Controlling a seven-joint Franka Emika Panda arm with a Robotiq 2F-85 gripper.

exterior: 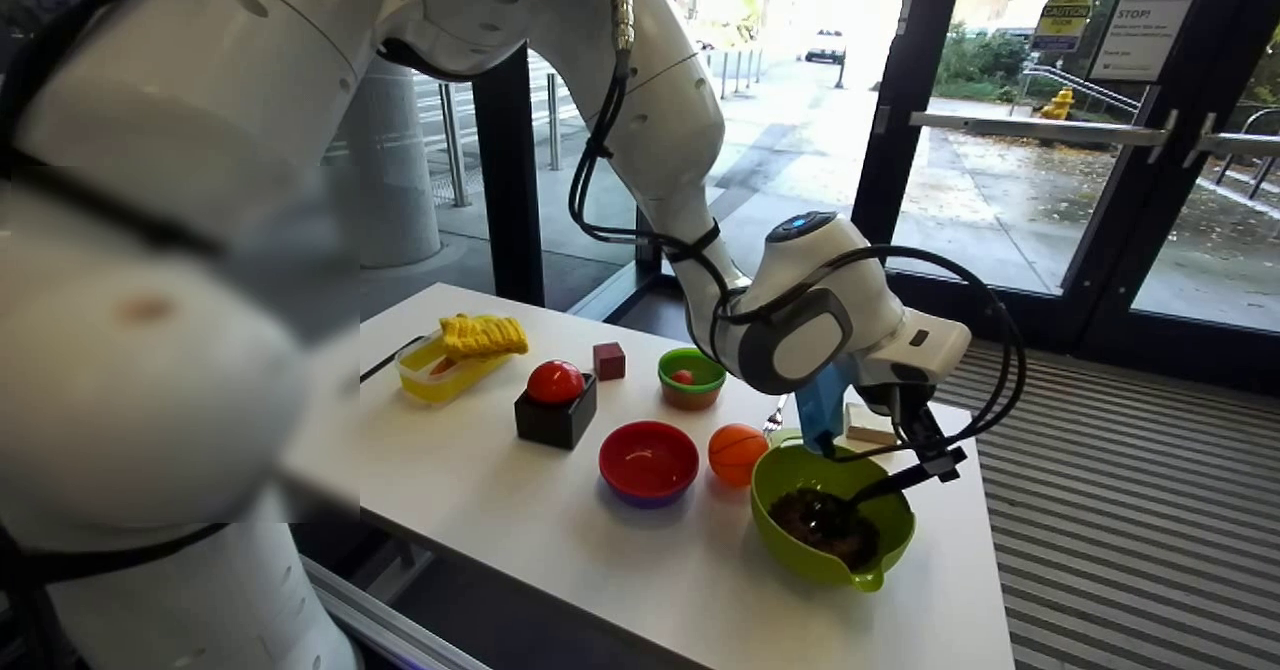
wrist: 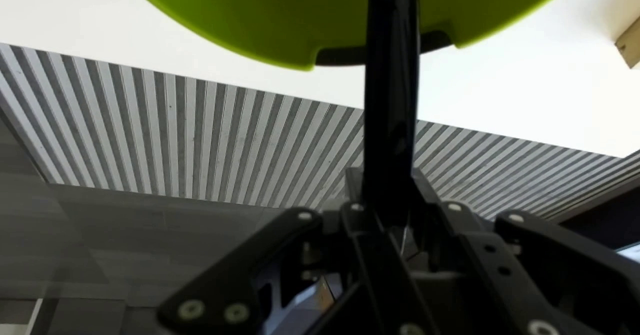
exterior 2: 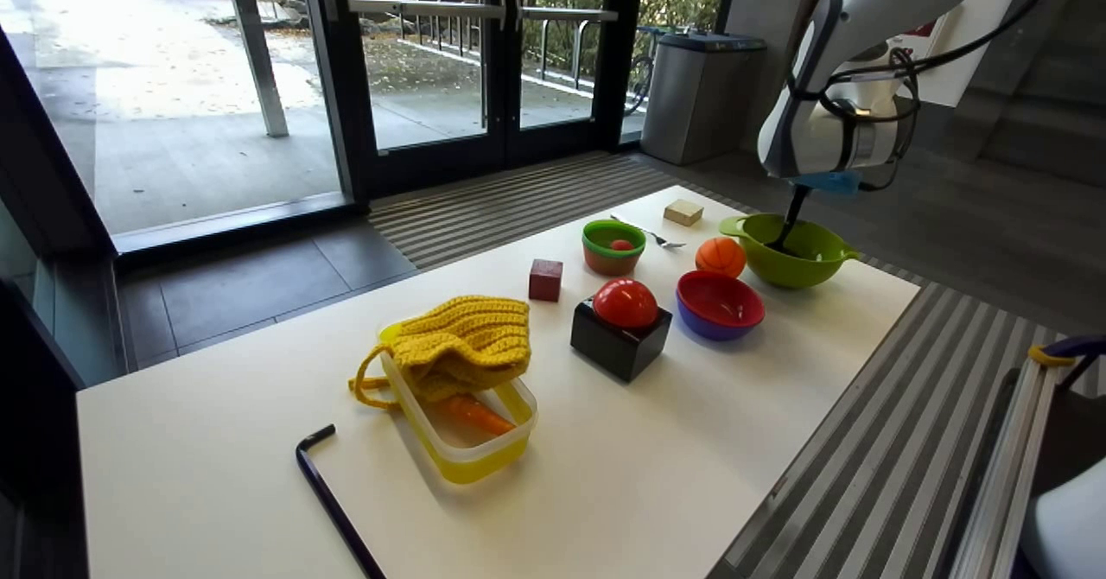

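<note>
Gripper [exterior: 938, 463]: In an exterior view, you grip a black utensil [exterior: 893, 485] by its handle near the end of a white table [exterior: 470, 490], the jaws narrow on the handle.
Green bowl [exterior: 800, 472]: The utensil slants down into it, its lower end among dark contents [exterior: 850, 547] too shadowed to identify.
Ball [exterior: 737, 454]: Orange, it sits between the green bowl and a red bowl [exterior: 648, 455], purple on the outside.
Cup [exterior: 690, 397]: Green-rimmed, it holds a small red piece [exterior: 683, 377]; a fork [exterior: 775, 418] and a pale block [exterior: 868, 424] lie behind the ball and the green bowl.
Wrist [exterior 2: 812, 143]: In an exterior view, it hangs above the green bowl; you cannot tell from there how the jaws stand, while the utensil slopes steeply inside the rim.
Button [exterior 2: 624, 302]: Red and domed, it tops a black box [exterior 2: 618, 347] near the red bowl, a dark red cube [exterior 2: 545, 281] close by.
Yellow box [exterior 2: 475, 471]: A yellow knit [exterior 2: 462, 346] drapes over it, and a carrot [exterior 2: 478, 413] lies inside.
Black rod [exterior 2: 330, 501]: Bent at one end, it lies just beside the yellow box, well apart from your gripper.
Utensil: In the wrist view, its handle stands pinched between your gripper's fingers [wrist: 354, 187] and runs on over the green bowl.
Striped floor [wrist: 200, 140]: It spreads past the table's edge.
</note>
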